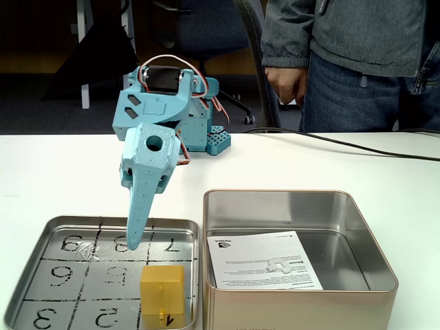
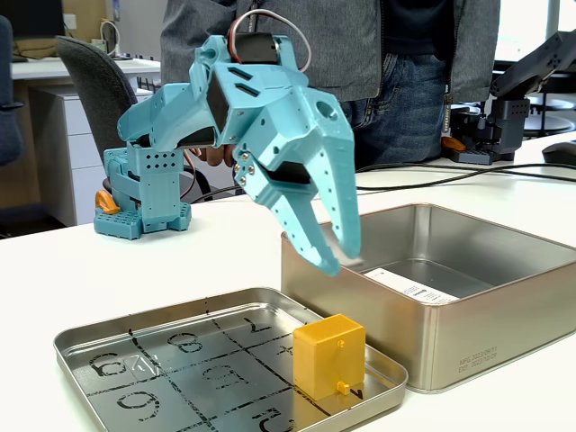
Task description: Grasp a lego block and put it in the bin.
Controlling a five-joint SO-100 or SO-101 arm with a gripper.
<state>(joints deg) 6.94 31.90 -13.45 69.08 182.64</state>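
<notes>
Tool (image 2: 326,255) released, jaws spread, empty, hanging above numbered tray (image 2: 108,328). Lego block (image 2: 328,355) sits in tray's corner cell nearest bin (image 2: 504,337), peg facing camera in both fixed views. You: bring tool over block, straddle flat sides, avoid peg face, descend straight, clench squarely. Watch tray rim near block.

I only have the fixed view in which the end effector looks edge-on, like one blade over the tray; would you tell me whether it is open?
Observer: Yes, in a fixed view the end effector is open, with a clear gap between its jaws.
Operator: Thanks; is its tip touching the tray?
Observer: No, it hangs in the air above the tray, higher than the top of the block.
</notes>
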